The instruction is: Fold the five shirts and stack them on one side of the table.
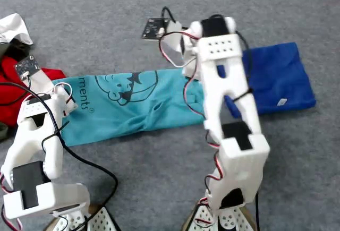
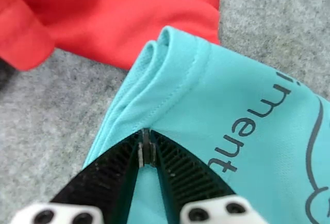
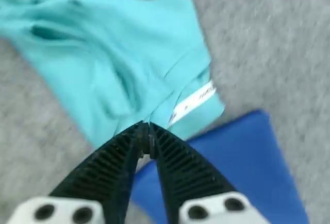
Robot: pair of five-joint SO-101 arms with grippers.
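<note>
Ribbed black jaws of the left gripper [image 2: 146, 152] are pressed together on the doubled hem of the teal shirt [image 2: 227, 105], resting on the cloth at its corner. Just beyond that corner lies the red shirt [image 2: 103, 13], crumpled on the grey table [image 1: 159, 167] near its left edge. The right gripper [image 3: 147, 137] is likewise shut, its tips meeting in the air above the opposite end of the teal shirt, where creases in the cloth run toward them and a white label shows. Seen from above, the teal shirt stretches as a long folded band across the middle of the table between the two arms, printed side up, with dark lettering and a drawing. Its right end touches the blue shirt [image 1: 276, 79], which lies folded into a flat rectangle on the right side of the table. A white cloth [image 1: 13, 26] sits bunched at the far left edge, above the red shirt.
</note>
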